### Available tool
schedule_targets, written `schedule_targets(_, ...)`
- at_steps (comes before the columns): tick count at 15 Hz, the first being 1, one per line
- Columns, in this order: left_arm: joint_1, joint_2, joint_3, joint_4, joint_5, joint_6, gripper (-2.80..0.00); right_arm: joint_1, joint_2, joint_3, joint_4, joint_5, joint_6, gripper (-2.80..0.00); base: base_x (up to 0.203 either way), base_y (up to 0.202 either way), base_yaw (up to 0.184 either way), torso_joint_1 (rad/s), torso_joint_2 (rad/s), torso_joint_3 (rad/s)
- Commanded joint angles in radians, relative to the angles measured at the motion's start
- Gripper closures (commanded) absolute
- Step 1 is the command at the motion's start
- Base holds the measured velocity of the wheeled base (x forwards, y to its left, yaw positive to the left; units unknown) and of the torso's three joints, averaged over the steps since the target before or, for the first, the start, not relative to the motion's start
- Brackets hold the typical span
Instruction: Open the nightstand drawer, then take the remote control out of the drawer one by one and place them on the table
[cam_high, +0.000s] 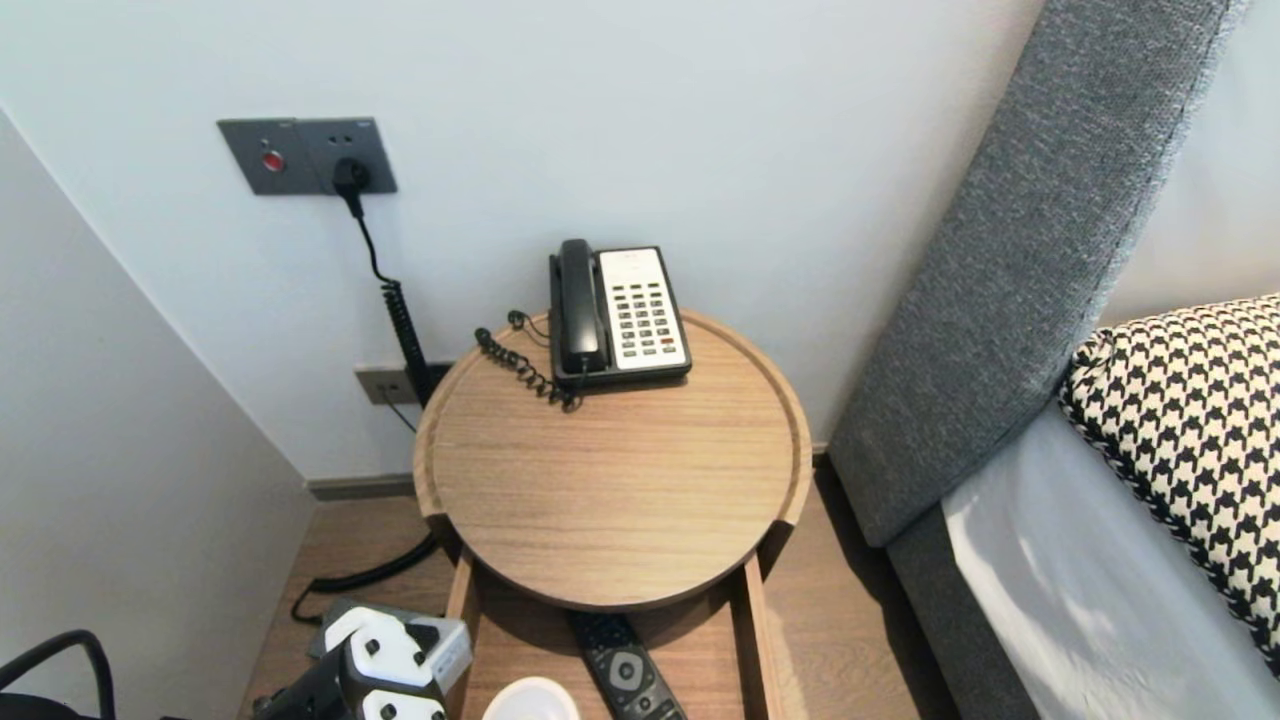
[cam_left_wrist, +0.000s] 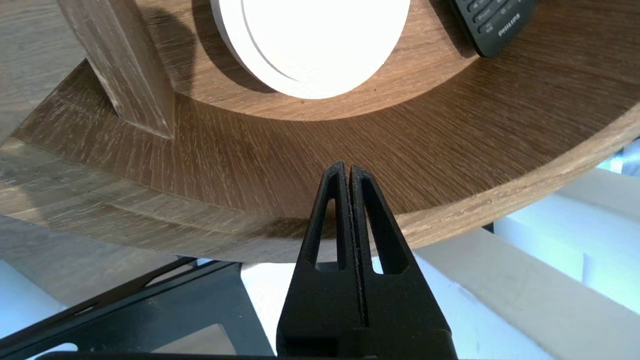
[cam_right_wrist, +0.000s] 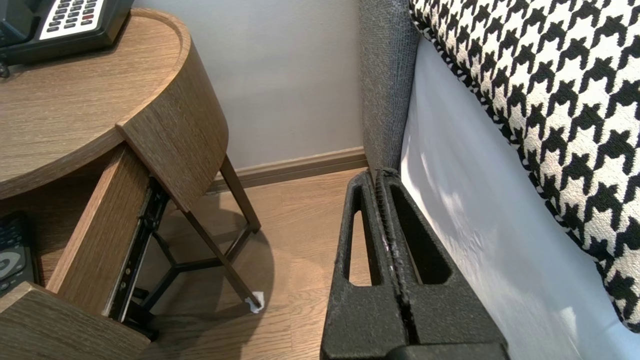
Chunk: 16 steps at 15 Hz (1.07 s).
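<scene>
A round wooden bedside table (cam_high: 620, 470) has its drawer (cam_high: 757, 630) pulled out toward me. In the drawer lie a black remote control (cam_high: 625, 672) and a white round disc (cam_high: 530, 702). My left gripper (cam_left_wrist: 347, 167) is shut and empty. Its tips hover over the wide curved front panel of the drawer (cam_left_wrist: 240, 165), short of the white disc (cam_left_wrist: 310, 45) and the remote (cam_left_wrist: 492, 22). The left wrist (cam_high: 385, 670) shows at the drawer's left side. My right gripper (cam_right_wrist: 378, 175) is shut and empty, parked low beside the bed.
A black and white telephone (cam_high: 615, 315) stands at the back of the tabletop, its coiled cord trailing left. A wall socket plate (cam_high: 300, 155) feeds a black cable. The grey headboard (cam_high: 1020, 250), the mattress (cam_right_wrist: 475, 225) and a houndstooth pillow (cam_high: 1190, 420) fill the right.
</scene>
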<state>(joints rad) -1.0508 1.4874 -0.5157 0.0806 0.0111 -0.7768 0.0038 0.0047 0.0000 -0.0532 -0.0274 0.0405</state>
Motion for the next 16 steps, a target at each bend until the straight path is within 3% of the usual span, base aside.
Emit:
schedule_targets(1, -0.009, -0.001, 0.003, 0.007, -0.002, -0.006, 0.0, 0.001, 0.001, 0.026, 0.0, 0.0, 0.001, 0.0, 0.0, 0.0, 0.0, 0.0, 0.0, 0.0)
schedule_targets(11, 0.015, -0.015, -0.084, -0.007, 0.013, -0.007, 0.0, 0.001, 0.001, 0.026, 0.0, 0.0, 0.0, 0.0, 0.0, 0.0, 0.0, 0.0, 0.0, 0.0)
schedule_targets(13, 0.052, -0.016, -0.16, 0.002, 0.012, -0.007, 0.0, 0.001, 0.001, 0.026, 0.0, -0.001, 0.001, 0.0, 0.0, 0.0, 0.0, 0.0, 0.0, 0.0)
schedule_targets(16, 0.076, -0.019, -0.289, 0.16, 0.012, -0.005, 0.0, 0.001, 0.001, 0.026, 0.0, 0.0, 0.001, 0.0, 0.0, 0.0, 0.0, 0.0, 0.0, 0.0)
